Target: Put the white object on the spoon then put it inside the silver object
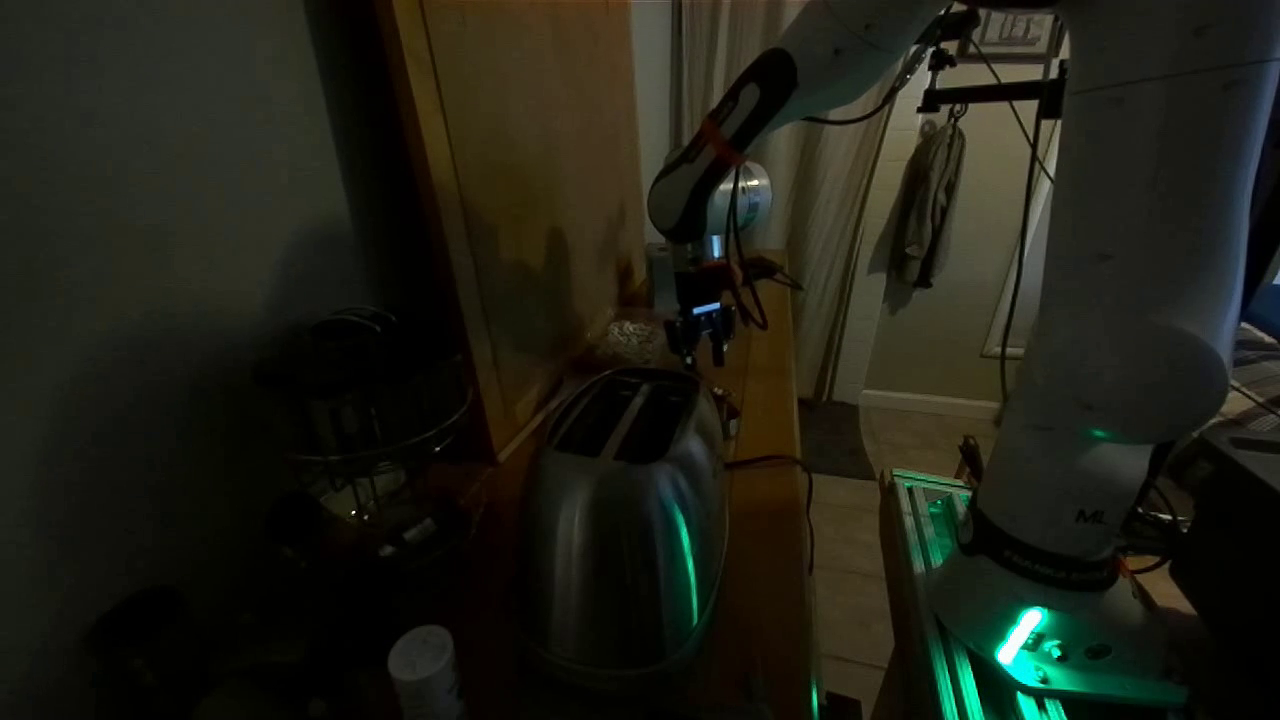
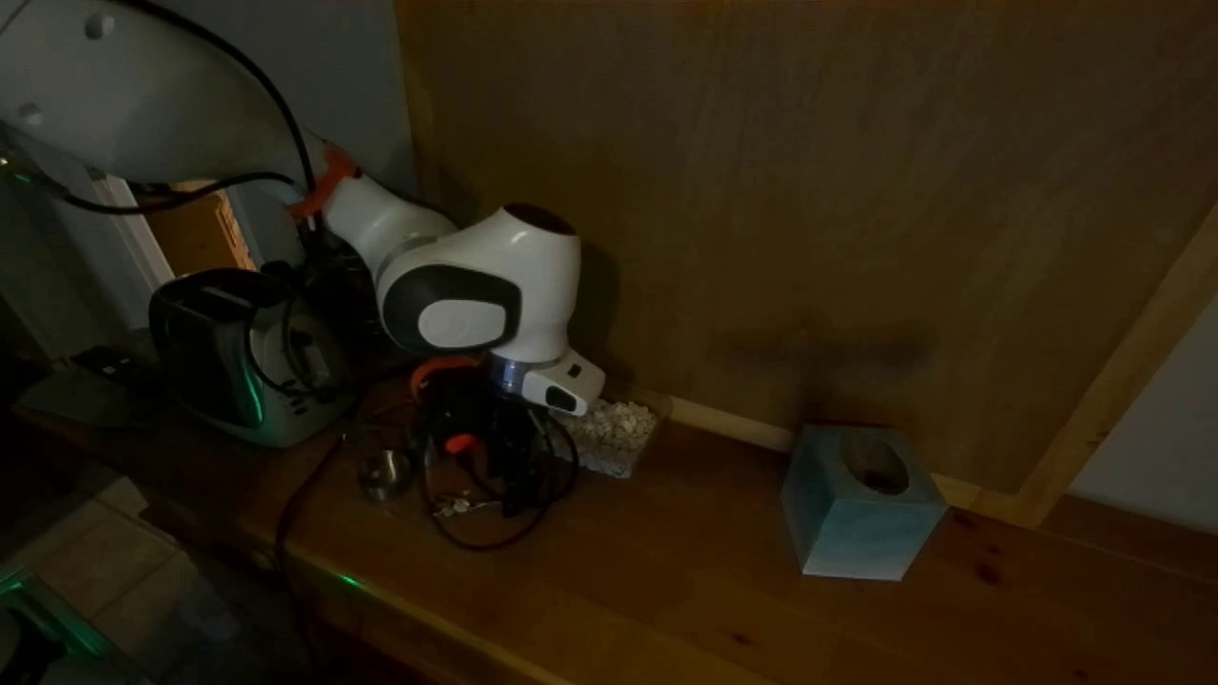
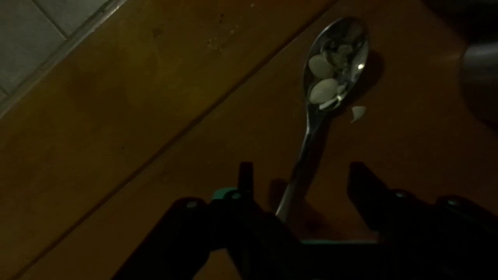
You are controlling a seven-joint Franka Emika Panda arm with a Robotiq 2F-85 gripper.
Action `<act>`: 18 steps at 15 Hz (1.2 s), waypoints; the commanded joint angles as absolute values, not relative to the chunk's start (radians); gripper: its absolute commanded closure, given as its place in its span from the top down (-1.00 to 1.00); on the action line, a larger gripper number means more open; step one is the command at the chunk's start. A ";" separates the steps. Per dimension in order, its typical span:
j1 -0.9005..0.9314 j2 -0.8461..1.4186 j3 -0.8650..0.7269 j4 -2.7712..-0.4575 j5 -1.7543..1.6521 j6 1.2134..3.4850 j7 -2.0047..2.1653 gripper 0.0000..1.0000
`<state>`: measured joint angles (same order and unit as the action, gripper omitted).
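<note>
A metal spoon (image 3: 312, 121) lies on the wooden counter in the wrist view, its bowl away from me. Several white seed-like pieces (image 3: 324, 91) rest in its bowl. One white fragment (image 3: 358, 112) lies on the wood beside it. My gripper (image 3: 300, 165) is open, with the spoon's handle between the fingers as seen from above; I cannot tell the height gap. The handle's end is hidden by the gripper. In an exterior view the gripper (image 1: 703, 352) points down just beyond the silver toaster (image 1: 620, 540), which also shows in an exterior view (image 2: 205, 352).
A small metal cup (image 2: 384, 475) stands near the spoon, partly seen in the wrist view (image 3: 482, 74). A clear container of white pieces (image 2: 617, 433) is by the wooden panel. A tissue box (image 2: 861, 518), white bottle (image 1: 423, 665) and wire rack (image 1: 375, 450) stand around. Cables hang from the wrist.
</note>
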<state>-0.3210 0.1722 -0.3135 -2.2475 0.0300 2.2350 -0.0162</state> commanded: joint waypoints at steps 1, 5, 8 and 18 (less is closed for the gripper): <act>-0.327 0.188 -0.316 -2.243 0.044 2.256 0.010 0.07; -0.328 0.199 -0.315 -2.241 0.046 2.255 0.021 -0.29; -0.328 0.206 -0.315 -2.242 0.045 2.257 0.026 -0.19; -0.328 0.218 -0.313 -2.233 0.048 2.256 0.033 -1.00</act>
<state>-0.3236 0.2031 -0.3149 -2.2433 0.0309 2.2441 0.0213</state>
